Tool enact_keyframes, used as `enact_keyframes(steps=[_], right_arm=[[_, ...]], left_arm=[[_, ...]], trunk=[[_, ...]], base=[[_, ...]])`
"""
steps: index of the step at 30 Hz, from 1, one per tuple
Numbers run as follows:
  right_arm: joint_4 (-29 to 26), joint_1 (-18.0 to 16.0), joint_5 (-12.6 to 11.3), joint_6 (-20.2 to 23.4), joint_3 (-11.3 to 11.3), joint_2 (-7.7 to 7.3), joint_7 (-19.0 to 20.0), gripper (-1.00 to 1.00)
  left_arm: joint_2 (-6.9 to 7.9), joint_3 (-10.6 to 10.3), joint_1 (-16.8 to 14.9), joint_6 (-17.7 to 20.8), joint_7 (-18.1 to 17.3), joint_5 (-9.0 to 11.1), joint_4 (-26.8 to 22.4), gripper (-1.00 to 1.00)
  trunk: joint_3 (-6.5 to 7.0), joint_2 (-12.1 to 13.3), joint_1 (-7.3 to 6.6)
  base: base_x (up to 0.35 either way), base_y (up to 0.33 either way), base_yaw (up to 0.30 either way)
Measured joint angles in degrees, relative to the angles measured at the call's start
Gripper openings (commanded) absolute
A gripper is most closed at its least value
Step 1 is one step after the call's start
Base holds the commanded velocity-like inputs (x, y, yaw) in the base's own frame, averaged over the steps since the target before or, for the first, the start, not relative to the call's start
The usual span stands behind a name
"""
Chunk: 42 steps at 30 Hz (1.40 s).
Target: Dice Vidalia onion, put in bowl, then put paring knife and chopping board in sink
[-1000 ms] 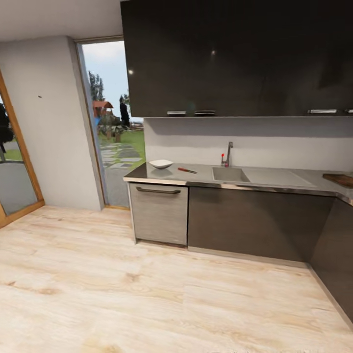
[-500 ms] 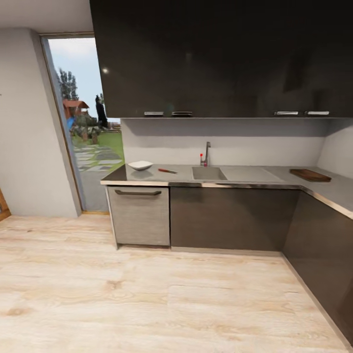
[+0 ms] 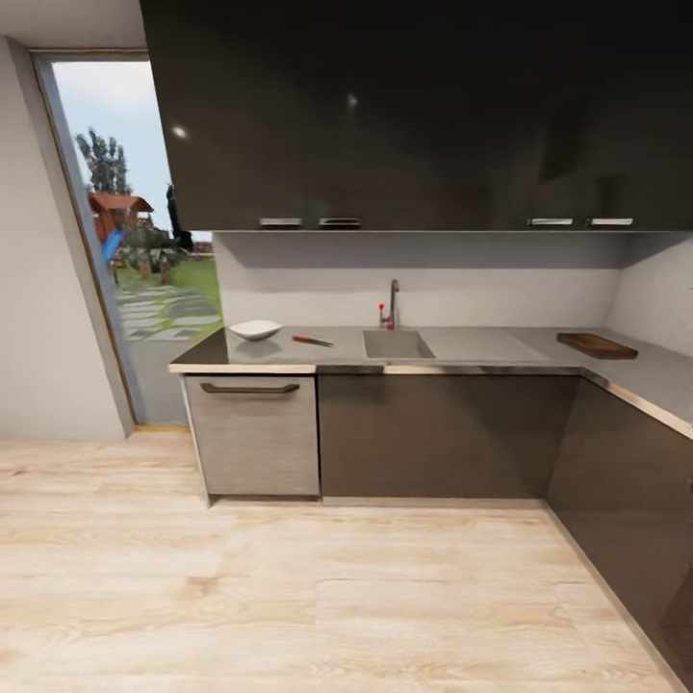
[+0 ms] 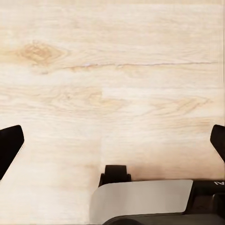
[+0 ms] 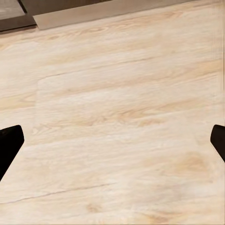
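Left gripper point(image 4: 112, 140) and right gripper point(image 5: 112, 140) hang with fingers spread wide and empty over bare wood floor point(image 3: 289, 597). Across open floor, the countertop point(image 3: 500, 348) carries the bowl point(image 3: 255, 330), paring knife point(image 3: 312, 341), sink point(image 3: 397, 344) and, far right, chopping board point(image 3: 597, 346). No writing is legible beyond a couple of letters on the left gripper.

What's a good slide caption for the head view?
Approaching the kitchen: bowl and paring knife left of the sink, chopping board far right on the countertop.
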Motion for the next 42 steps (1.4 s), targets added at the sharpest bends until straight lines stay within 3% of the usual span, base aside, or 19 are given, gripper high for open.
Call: enact_keyframes(steps=[42], right_arm=[[0.0, -0.01, 0.0, 0.0, 0.0, -0.07, 0.01, 1.0]], left_arm=[[0.02, 0.0, 0.0, 0.0, 0.0, 0.0, 0.09, 1.0]], trunk=[[0.0, 0.0, 0.0]], base=[[0.343, 0.005, -0.285]])
